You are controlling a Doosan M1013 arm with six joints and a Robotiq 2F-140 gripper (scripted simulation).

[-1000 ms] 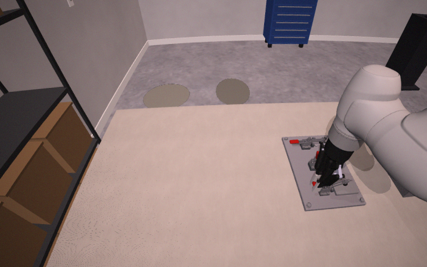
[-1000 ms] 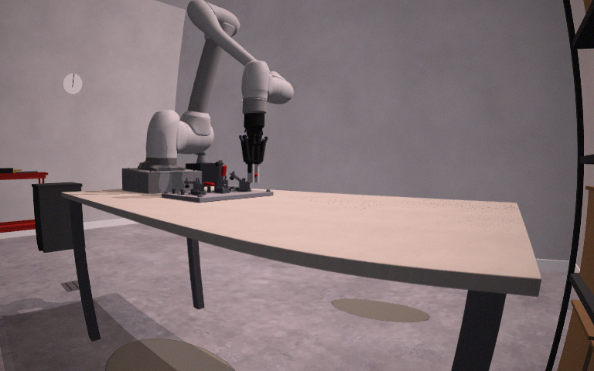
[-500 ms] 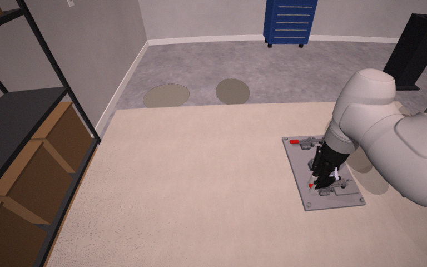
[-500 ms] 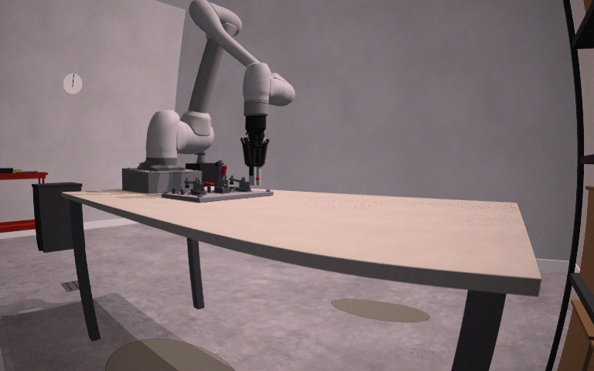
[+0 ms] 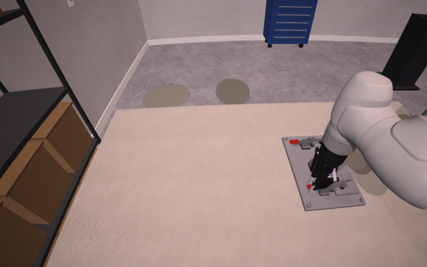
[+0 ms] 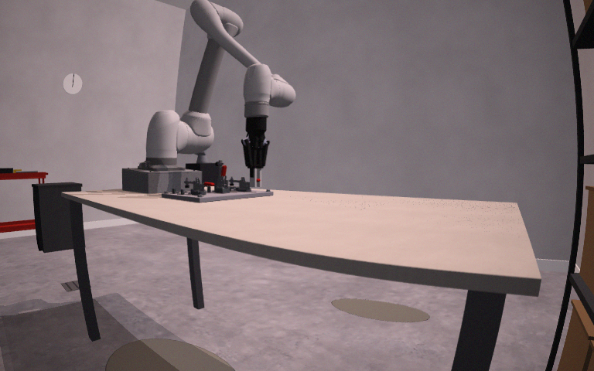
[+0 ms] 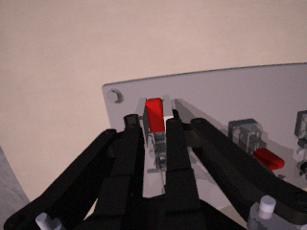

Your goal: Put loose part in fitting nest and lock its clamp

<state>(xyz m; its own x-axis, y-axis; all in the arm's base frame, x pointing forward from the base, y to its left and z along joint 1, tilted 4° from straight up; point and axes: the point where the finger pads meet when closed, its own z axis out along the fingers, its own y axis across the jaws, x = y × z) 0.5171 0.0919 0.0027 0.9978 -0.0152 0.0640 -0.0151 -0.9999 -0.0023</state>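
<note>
Grey plaster walls and mottled concrete surround the pale, matte tabletop (image 5: 188, 173) (image 6: 372, 227) (image 7: 58, 48). From the top, the red handle (image 5: 309, 186) (image 6: 258, 179) (image 7: 154, 115) points towards nine o'clock from its clamp (image 5: 326, 191) (image 7: 158, 149), right at the fingers (image 5: 309, 185) (image 6: 255, 178). A flat grey piece (image 5: 346, 191), perhaps the part, lies towards three o'clock.

In the exterior view, the black fingers hang upright, handle low beside their tips.

By the wrist view they're nearly together, straddling the smooth, blocky handle; they grip it from both sides. Its long axis runs twelve to six, so the coming push probably follows that line.
</note>
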